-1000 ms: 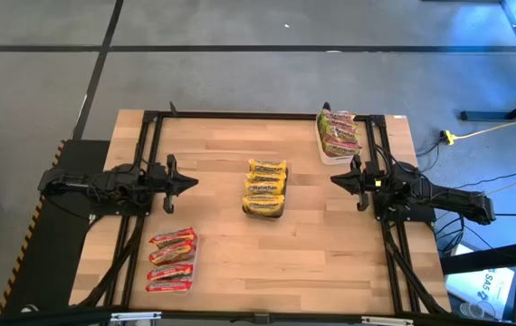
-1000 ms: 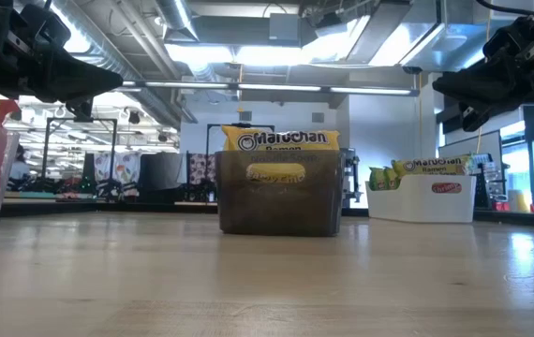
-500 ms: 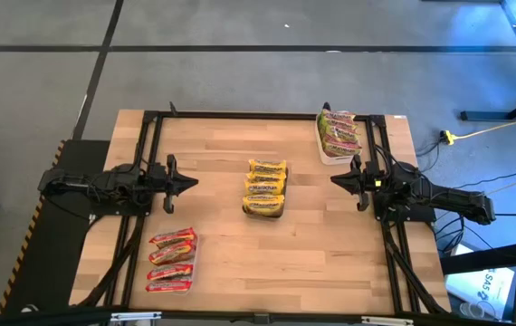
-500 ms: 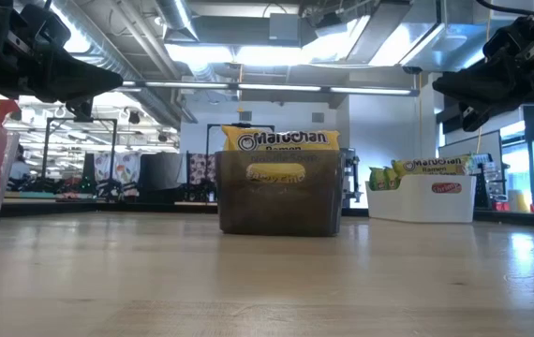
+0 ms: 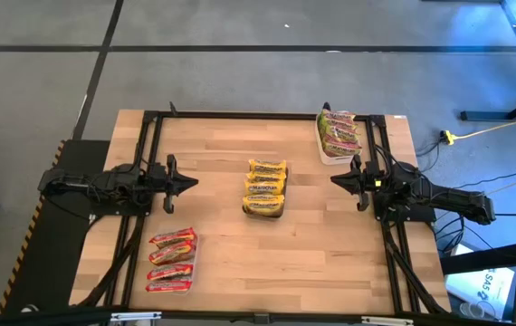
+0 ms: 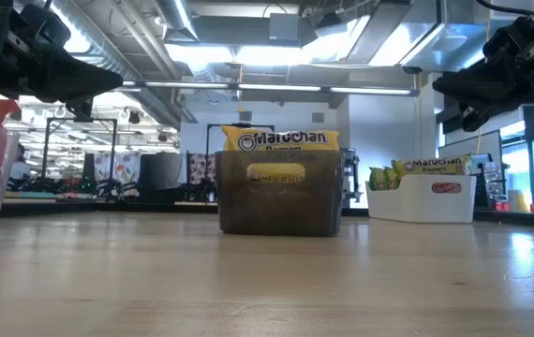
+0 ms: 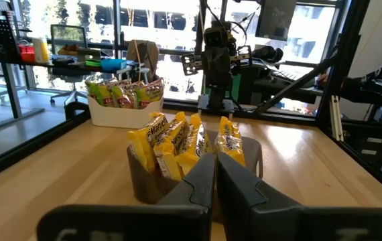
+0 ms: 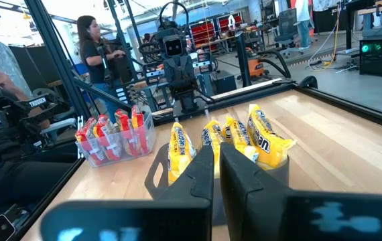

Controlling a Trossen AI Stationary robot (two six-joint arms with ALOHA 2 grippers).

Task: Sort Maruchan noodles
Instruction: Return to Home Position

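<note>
Front-left corner of the counter: a clear tray holds four red noodle packets, laid in a row. No pincer is near it.

Centre of the counter: a dark tray holds four yellow noodle packets, standing on edge with their tops above the rim. The left pincer hangs above the counter to the left of this tray, well apart from it and pointing toward it. Its fingers are clenched together with nothing between them. The right pincer hangs to the right of the tray, likewise well apart and pointing inward. Its fingers are also clenched, with nothing gripped. The two pincers face each other across the dark tray.

Far-right corner of the counter: a white tray holds the green noodle packets, with their tops projecting above the rim. It sits just beyond the right arm.

Beyond the counter, in the right wrist view: a person stands among workshop equipment.
</note>
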